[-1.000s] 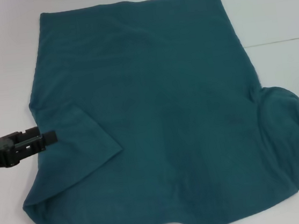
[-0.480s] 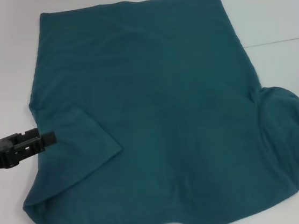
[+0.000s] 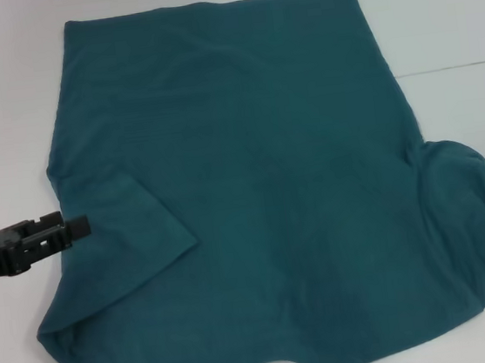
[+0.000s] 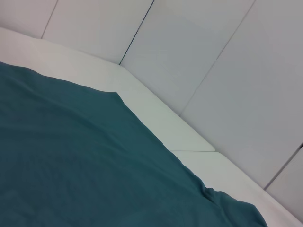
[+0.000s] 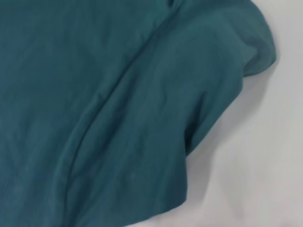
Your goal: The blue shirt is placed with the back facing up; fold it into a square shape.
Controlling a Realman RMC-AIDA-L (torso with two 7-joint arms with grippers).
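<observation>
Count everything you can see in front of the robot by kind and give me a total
Blue shirt: 1, spread on the table with its plain side up
Left gripper: 1, at the shirt's left edge
White table: 1
Total: 3

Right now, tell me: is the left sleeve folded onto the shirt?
Yes, the left sleeve lies folded inward over the shirt.

Blue shirt (image 3: 252, 189) covers most of the table (image 3: 444, 27); bare table strips run along the left, right and far edges. Left gripper (image 3: 77, 225) is raised at the shirt's left edge, beside the folded-in sleeve. Wall panels (image 4: 213, 61) close off the far side.
</observation>
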